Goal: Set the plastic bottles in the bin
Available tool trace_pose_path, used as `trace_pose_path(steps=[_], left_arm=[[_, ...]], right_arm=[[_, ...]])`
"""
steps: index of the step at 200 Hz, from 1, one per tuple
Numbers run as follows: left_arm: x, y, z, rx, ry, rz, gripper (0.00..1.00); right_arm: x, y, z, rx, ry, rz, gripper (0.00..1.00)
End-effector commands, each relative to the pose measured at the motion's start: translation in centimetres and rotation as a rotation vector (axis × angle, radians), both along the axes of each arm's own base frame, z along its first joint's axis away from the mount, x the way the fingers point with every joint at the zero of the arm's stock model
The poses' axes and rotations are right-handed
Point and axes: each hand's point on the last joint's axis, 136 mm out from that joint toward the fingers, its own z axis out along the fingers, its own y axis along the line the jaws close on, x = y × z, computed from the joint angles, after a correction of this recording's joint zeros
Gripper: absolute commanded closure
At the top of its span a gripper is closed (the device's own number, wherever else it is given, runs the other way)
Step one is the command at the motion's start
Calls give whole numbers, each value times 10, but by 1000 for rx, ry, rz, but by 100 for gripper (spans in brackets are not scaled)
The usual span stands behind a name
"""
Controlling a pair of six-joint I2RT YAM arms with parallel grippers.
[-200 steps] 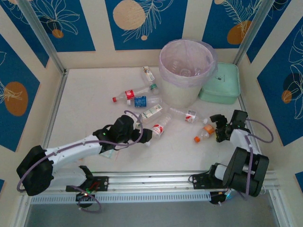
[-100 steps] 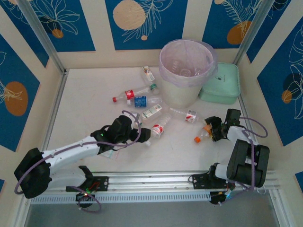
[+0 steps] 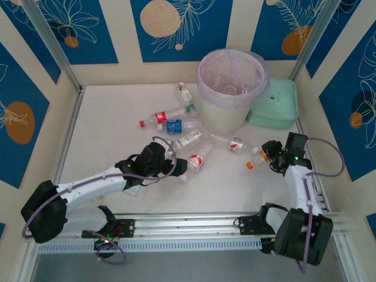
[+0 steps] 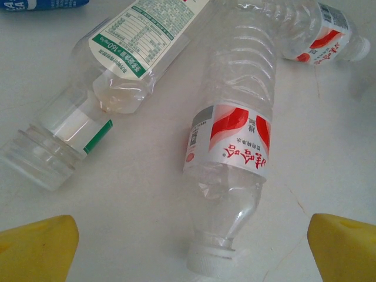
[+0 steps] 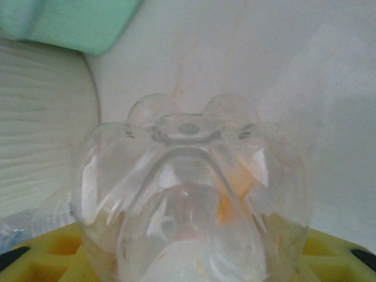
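Note:
Several plastic bottles lie in front of the bin (image 3: pixel 218 117), a cream-white bucket with a pink liner. My left gripper (image 3: pixel 180 167) stands open at the white-capped neck of a red-labelled bottle (image 3: pixel 197 159). In the left wrist view that bottle (image 4: pixel 232 141) lies cap-first between my yellow fingertips (image 4: pixel 41 247), with the left gripper (image 4: pixel 191 255) wide around it and not touching. A green-labelled bottle (image 4: pixel 117 64) lies to its left. My right gripper (image 3: pixel 274 157) is shut on a clear orange-capped bottle (image 3: pixel 258 160); its base (image 5: pixel 188 176) faces the right wrist camera.
A mint-green case (image 3: pixel 273 104) stands right of the bin and shows again (image 5: pixel 70 20) beside the bin's wall (image 5: pixel 41 129). More bottles lie further back: red-capped (image 3: pixel 157 118), blue-labelled (image 3: pixel 174 126), and one (image 3: pixel 185 92) beside the bin. Blue patterned walls enclose the table.
The right gripper has closed on the orange-capped bottle, and the bottle has shifted slightly up and to the right with it. The left arm has hardly moved.

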Motion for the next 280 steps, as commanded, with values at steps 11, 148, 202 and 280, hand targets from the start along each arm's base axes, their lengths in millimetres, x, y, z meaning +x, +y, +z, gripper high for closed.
trace_pose_path(steps=[11,148,202,280], left_arm=[[8,-1,11,-15,-17,9,1],[2,-3,13,-110,20,19,1],[-4,10,17,-127,34,69,1],[-12,35,18,-107,23,140,1]], right_arm=[[0,-4,69,-111,-151,26,56],[159,75,374,-719,-730,468,100],[258,122,326,-948,-524,705,100],[323,156,205,-961,-354,974,100]])
